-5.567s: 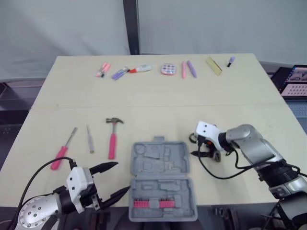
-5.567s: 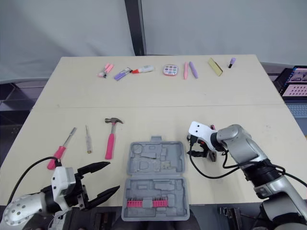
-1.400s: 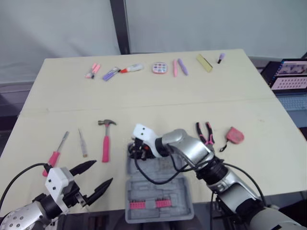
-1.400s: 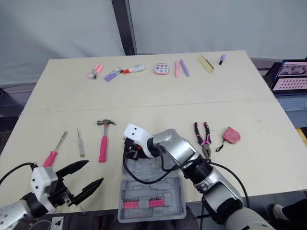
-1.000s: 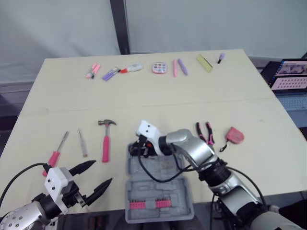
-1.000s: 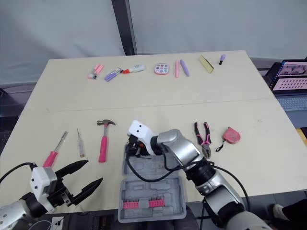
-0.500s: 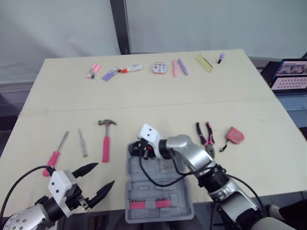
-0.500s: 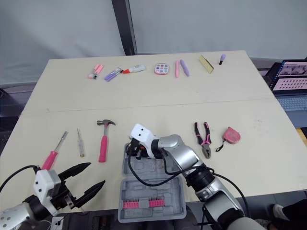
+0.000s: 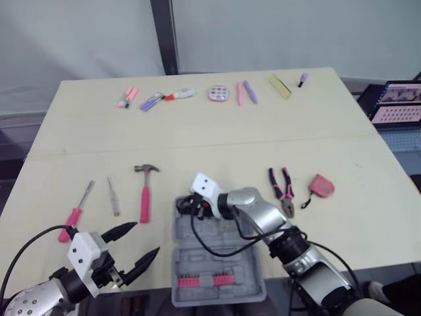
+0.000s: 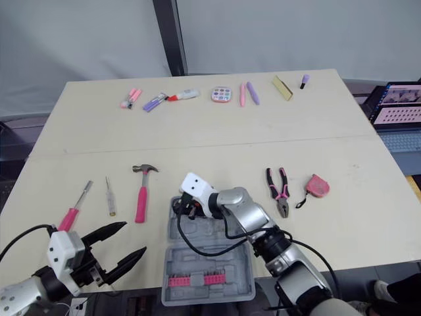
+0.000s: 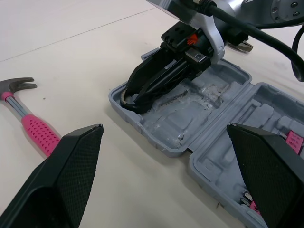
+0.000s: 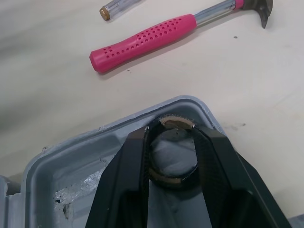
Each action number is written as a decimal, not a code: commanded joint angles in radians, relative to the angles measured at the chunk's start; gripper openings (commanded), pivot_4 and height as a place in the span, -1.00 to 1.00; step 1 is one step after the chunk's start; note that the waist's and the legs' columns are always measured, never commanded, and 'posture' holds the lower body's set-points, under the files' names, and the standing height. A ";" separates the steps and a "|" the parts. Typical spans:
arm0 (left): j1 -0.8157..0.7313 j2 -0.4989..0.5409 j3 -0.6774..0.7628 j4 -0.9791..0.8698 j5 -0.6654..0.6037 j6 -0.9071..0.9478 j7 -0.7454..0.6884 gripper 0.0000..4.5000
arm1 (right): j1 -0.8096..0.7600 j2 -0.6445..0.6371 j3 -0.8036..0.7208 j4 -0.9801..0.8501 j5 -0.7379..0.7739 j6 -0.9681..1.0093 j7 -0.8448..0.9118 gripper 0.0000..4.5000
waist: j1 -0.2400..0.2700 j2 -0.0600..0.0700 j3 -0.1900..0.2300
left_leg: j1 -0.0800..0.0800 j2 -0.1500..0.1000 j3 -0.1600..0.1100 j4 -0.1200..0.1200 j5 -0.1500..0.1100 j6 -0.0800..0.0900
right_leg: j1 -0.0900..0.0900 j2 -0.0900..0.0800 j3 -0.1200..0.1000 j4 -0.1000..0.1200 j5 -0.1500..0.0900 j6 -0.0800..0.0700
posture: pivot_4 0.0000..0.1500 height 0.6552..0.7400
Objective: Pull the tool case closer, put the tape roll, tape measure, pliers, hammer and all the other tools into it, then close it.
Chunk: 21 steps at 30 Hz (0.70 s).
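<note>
Right hand has crossed from the worktop right of the tool case to the case's far left corner, and it is pinching the tape roll in the round pocket there; so I judge the first tool as good as stowed, with only the release owing; the roll is a thin black ring with a tan core, close against the grey moulded wall, though I cannot tell if it sits fully down; left hand hovers spread near the worktop's near left corner; hammer, pliers and tape measure lie outside the case
</note>
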<state>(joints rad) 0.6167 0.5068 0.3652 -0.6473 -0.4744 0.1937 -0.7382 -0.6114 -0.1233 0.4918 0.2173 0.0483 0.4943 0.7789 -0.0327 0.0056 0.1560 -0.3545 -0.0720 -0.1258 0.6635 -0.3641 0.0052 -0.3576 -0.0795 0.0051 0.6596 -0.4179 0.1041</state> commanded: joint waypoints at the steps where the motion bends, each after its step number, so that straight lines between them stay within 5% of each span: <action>1: 0.018 0.003 0.013 -0.044 -0.014 0.001 0.007 1.00 | -0.009 0.026 -0.006 0.009 -0.007 -0.035 -0.008 -0.34 | 0.000 0.000 0.000 | 0.000 0.000 0.000 0.000 0.000 0.000 | 0.000 0.000 0.000 0.000 0.000 0.000 | 1.00 1.00; 21: 0.007 0.003 -0.007 -0.144 -0.017 0.091 0.073 1.00 | 0.025 0.009 0.049 0.041 -0.106 -0.062 -0.003 -0.34 | 0.000 0.000 0.000 | 0.001 0.000 0.000 0.000 0.000 0.000 | 0.001 0.000 0.000 0.000 0.000 0.000 | 1.00 1.00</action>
<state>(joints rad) 0.6185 0.5068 0.3587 -0.7476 -0.4746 0.2875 -0.6689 -0.6066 -0.1110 0.5150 0.2568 -0.0338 0.4158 0.7784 -0.0324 0.0057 0.1558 -0.3538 -0.0720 -0.1257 0.6636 -0.3641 0.0051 -0.3571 -0.0794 0.0053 0.6598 -0.4179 0.1041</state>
